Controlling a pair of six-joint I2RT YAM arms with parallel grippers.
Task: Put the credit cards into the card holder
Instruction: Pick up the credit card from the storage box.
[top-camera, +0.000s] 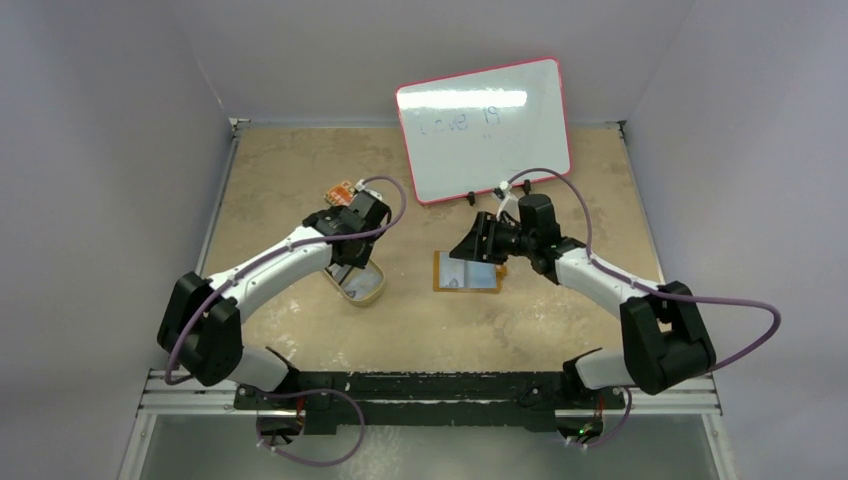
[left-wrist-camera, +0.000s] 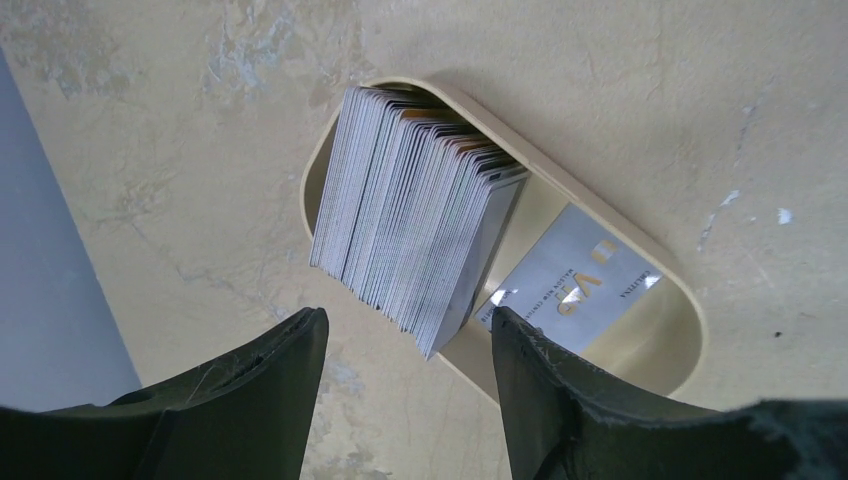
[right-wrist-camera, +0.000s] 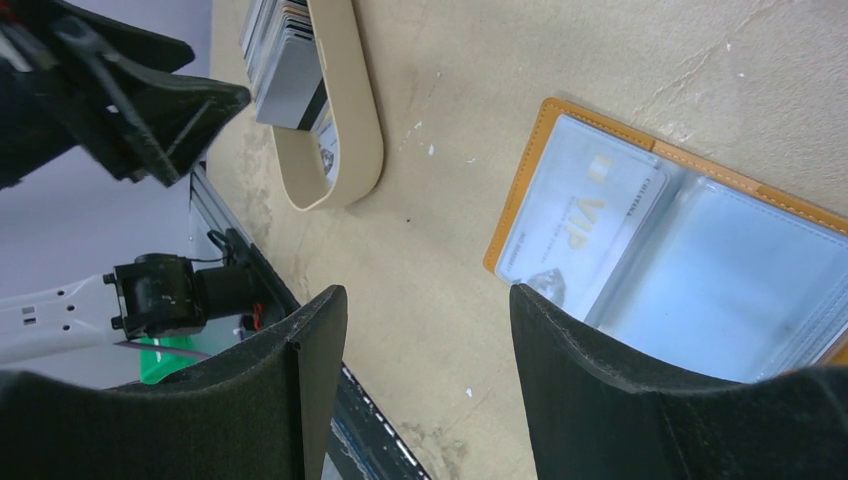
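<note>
**Both tools hang open over the cards and the open holder**

Nearest me, at the bottom of the overhead view, the two arms rise from their bases and bend inward over the mottled tan surface (top-camera: 420, 320).

The left tool (left-wrist-camera: 408, 318) hangs over a tan oval dish (left-wrist-camera: 650, 335), left of centre in that view. Its two dark fingers stand well apart with nothing between them. In its wrist view the credit cards (left-wrist-camera: 410, 230) stand on edge in the dish, packed as a thick leaning stack that fills the dish's upper left end. One more silver card (left-wrist-camera: 575, 290), marked VIP, lies flat on the dish floor to their lower right.

Right of the dish, near the middle, the card holder (right-wrist-camera: 680, 260) lies spread open and flat, with an orange border around clear pale pockets. A VIP card (right-wrist-camera: 580, 225) sits in its left pocket. The right tool (right-wrist-camera: 428, 300) hovers at the holder's edge, fingers parted and gripping nothing.

Farther back, an orange patterned flat piece (top-camera: 340, 192) lies beyond the left tool. A red-rimmed whiteboard (top-camera: 485, 128) leans against the far wall.
</note>
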